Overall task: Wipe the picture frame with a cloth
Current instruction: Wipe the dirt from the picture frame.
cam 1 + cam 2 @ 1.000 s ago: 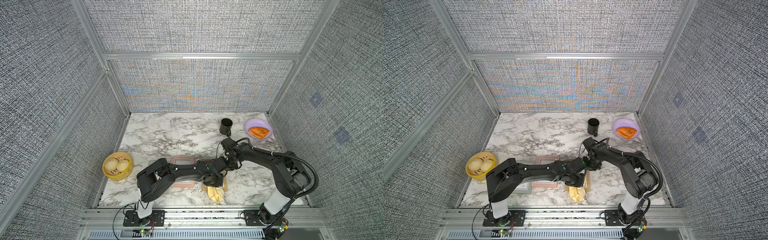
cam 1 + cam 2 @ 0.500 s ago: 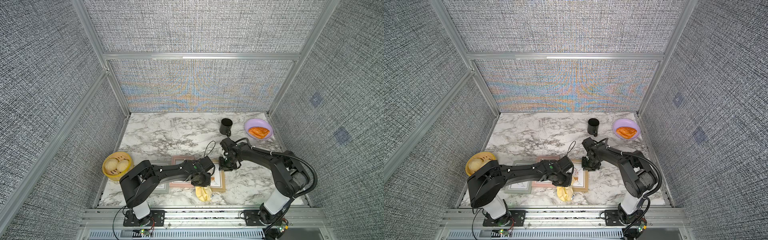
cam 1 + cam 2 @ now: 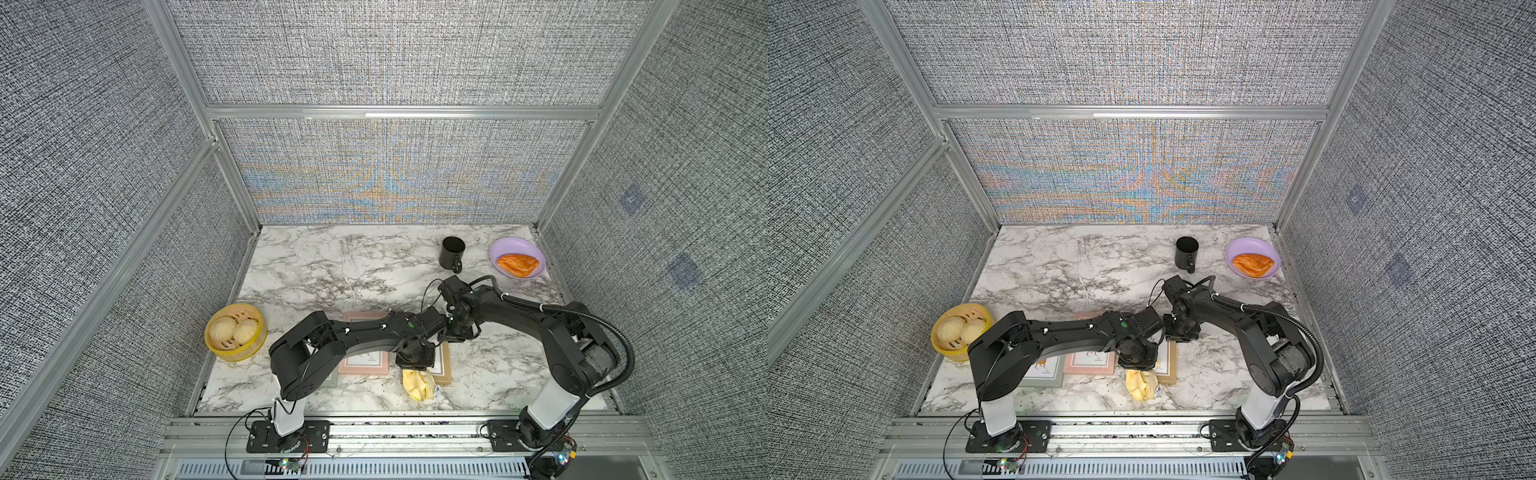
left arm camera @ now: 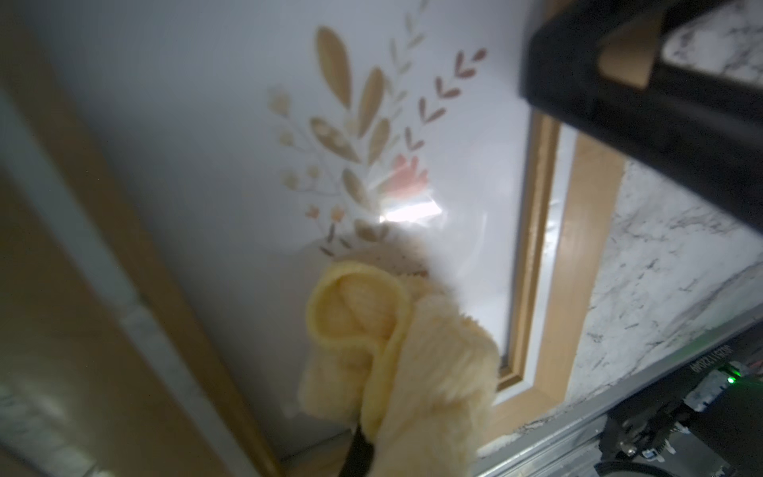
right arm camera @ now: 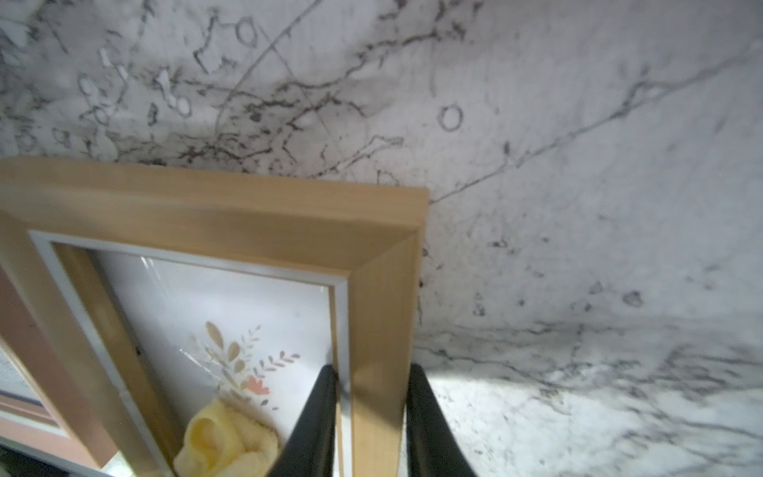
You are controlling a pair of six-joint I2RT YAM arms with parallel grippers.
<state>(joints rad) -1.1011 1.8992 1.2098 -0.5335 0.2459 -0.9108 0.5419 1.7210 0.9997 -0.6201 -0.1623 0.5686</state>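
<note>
My left gripper point(image 3: 414, 368) is clamped tight on the cloth point(image 4: 413, 371), a pale-yellow bundle pressed to the glass of the picture frame point(image 5: 206, 206) just below its printed flower sprig. In both top views the cloth's loose end spills over the frame's front rail onto the marble counter point(image 3: 316, 266), close to the front edge. My right gripper point(image 5: 371, 371) pinches the frame's side rail near its far corner, one finger on the glass side and the other outside on the counter. The tan wooden frame lies flat near the counter's front edge (a pink frame point(image 3: 363, 369) and a grey frame point(image 3: 1044, 374) lie beside it). A bamboo steamer point(image 3: 235, 332) sits by the left edge; a black mug point(image 3: 452, 253) and a purple plate point(image 3: 536, 259) stand towards the back right corner.
</note>
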